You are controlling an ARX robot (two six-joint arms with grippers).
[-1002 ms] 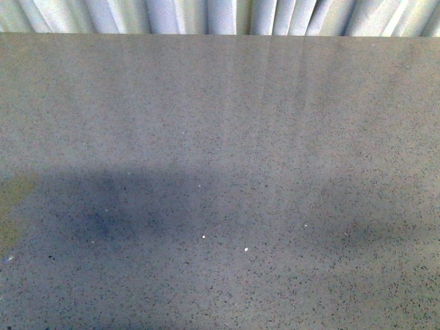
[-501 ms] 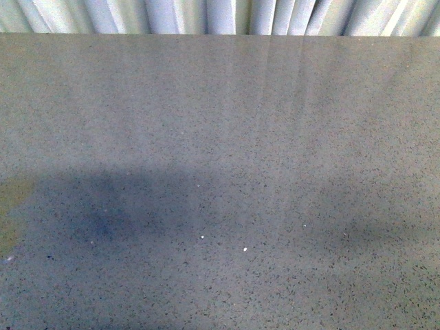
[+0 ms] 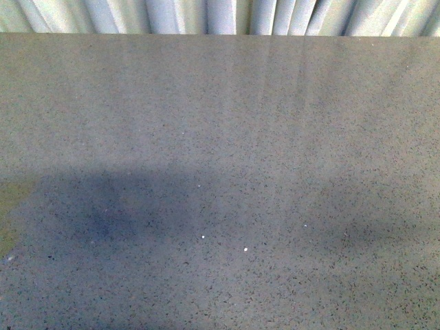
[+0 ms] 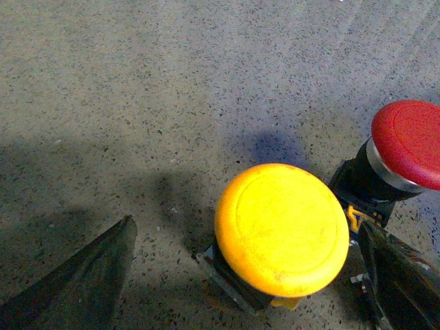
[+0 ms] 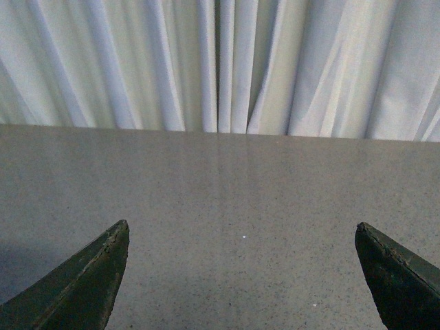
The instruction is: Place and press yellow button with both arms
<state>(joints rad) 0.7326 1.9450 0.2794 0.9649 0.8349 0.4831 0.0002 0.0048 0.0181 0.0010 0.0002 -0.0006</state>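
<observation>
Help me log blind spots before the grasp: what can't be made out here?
- Yellow button: body mostly hidden beneath its own cap, left wrist view.
- Red button: cut off by that view's edge.
- Left pincer, right pincer: only fingertips show; the rest lies outside each wrist view.
- Front view: only table; neither button nor pincer in frame.

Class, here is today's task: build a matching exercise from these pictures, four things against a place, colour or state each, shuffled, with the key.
Column one
1. yellow button
2. red button
3. right gripper
4. curtain

Column two
A. pale, pleated, behind the table
B. jaws open, nothing between them
C. between the open jaws of the left gripper
D. silver collar under its cap

Pairs: 1-C, 2-D, 3-B, 4-A
</observation>
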